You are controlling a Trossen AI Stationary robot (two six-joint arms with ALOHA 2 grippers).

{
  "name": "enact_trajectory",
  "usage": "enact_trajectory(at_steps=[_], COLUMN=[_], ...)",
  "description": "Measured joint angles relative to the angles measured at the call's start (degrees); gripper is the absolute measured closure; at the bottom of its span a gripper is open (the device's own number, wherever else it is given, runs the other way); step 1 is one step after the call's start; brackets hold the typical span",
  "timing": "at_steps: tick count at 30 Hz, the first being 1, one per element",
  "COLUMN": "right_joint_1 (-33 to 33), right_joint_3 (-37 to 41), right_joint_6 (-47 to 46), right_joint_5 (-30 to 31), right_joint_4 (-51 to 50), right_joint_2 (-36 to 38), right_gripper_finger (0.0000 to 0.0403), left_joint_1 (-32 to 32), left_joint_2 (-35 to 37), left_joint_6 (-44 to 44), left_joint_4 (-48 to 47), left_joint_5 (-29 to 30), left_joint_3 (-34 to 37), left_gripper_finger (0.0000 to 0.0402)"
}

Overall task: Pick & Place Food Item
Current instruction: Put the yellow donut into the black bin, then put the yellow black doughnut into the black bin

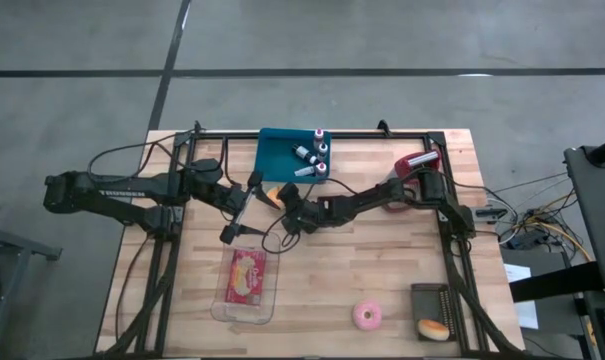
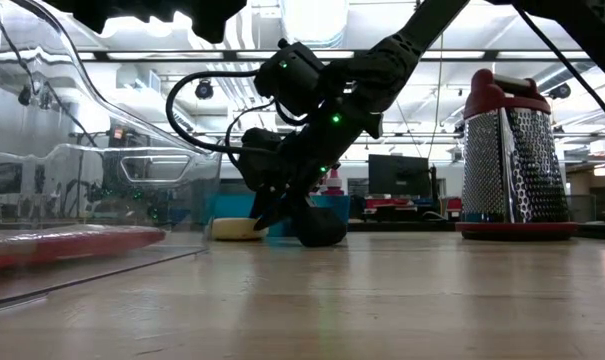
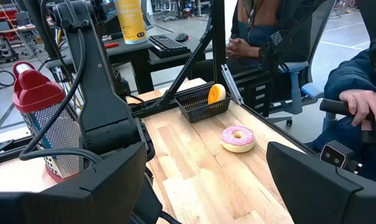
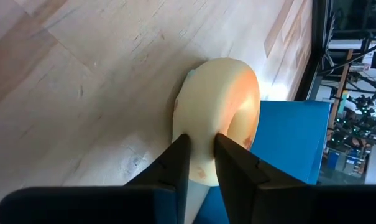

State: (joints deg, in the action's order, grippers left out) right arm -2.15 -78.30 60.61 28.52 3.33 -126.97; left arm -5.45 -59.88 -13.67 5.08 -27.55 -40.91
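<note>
Because the right claw [image 1: 279,203] is pinching the rim of the pale bun [image 1: 270,196], the step in hand is judged to be securing the grasp before any lift.

High view: the bun lies on the bench [image 1: 372,260] just beside the blue tray [image 1: 282,155], at the tray's near edge. The right arm reaches across from the grater [image 1: 418,163] side to meet it. The left claw [image 1: 240,218] waits just beside the bun, on the side away from the tray, above the clear container [image 1: 246,285]. A pink doughnut [image 1: 367,316] and a black basket [image 1: 434,312] sit well apart from the tray, at the near right corner of the bench.

Low view: the right claw [image 2: 282,215] is down at bench level, its tips against the bun [image 2: 234,229], which rests flat on the wood in front of the tray.

Left wrist view: the left claw's fingers [image 3: 113,180] stand wide apart and released, holding nothing.

Right wrist view: the right claw's two fingers [image 4: 175,165] straddle one edge of the bun [image 4: 219,112], clenched on it with only a narrow gap between them. The bun touches the bench and lies against the tray's edge [image 4: 287,143].

Procedure, as judged: the hold is on the rim only, so confirm a firm clench first. Raise straight up, clear of the tray edge and of the left claw. A soft bun may deform or pivot; move slowly.
</note>
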Motion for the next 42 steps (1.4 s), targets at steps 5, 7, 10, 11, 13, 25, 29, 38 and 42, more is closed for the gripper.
enact_trajectory(at_steps=[5,7,10,11,13,25,29,38,42], right_joint_1=[0.6,0.9,1.1,1.1,1.2,4.2,4.7,4.7,3.8], right_joint_3=[0.1,0.1,0.1,0.1,0.1,0.1,0.1,0.0,0.1], right_joint_6=[0.8,2.2,2.7,2.5,2.4,2.7,2.6,-10.6,-9.7], right_joint_5=[2.1,3.8,5.3,5.3,6.0,13.5,13.5,2.1,0.0], right_joint_4=[0.0,0.3,0.2,0.1,0.1,-5.9,-10.6,-13.8,-14.8], right_joint_2=[0.9,1.0,1.0,1.0,1.0,5.9,9.3,13.7,12.6], right_gripper_finger=[0.0331,0.0332,0.0336,0.0337,0.0339,0.0337,0.0337,0.0338,0.0312], left_joint_1=[0.0,0.0,0.0,0.0,0.0,0.0,0.0,0.0,0.0], left_joint_2=[0.0,0.0,0.0,0.0,0.0,0.0,0.0,0.0,0.0], left_joint_6=[0.0,0.0,0.0,0.0,0.0,0.0,0.0,0.0,0.0], left_joint_4=[0.0,0.0,0.0,0.0,0.0,0.0,0.0,0.0,0.0], left_joint_5=[0.0,0.0,0.0,0.0,0.0,0.0,0.0,0.0,0.0], left_joint_3=[0.0,0.0,0.0,0.0,0.0,0.0,0.0,0.0,0.0], left_gripper_finger=[0.0062,0.0062,0.0062,0.0062,0.0062,0.0062,0.0062,0.0062,0.0062])
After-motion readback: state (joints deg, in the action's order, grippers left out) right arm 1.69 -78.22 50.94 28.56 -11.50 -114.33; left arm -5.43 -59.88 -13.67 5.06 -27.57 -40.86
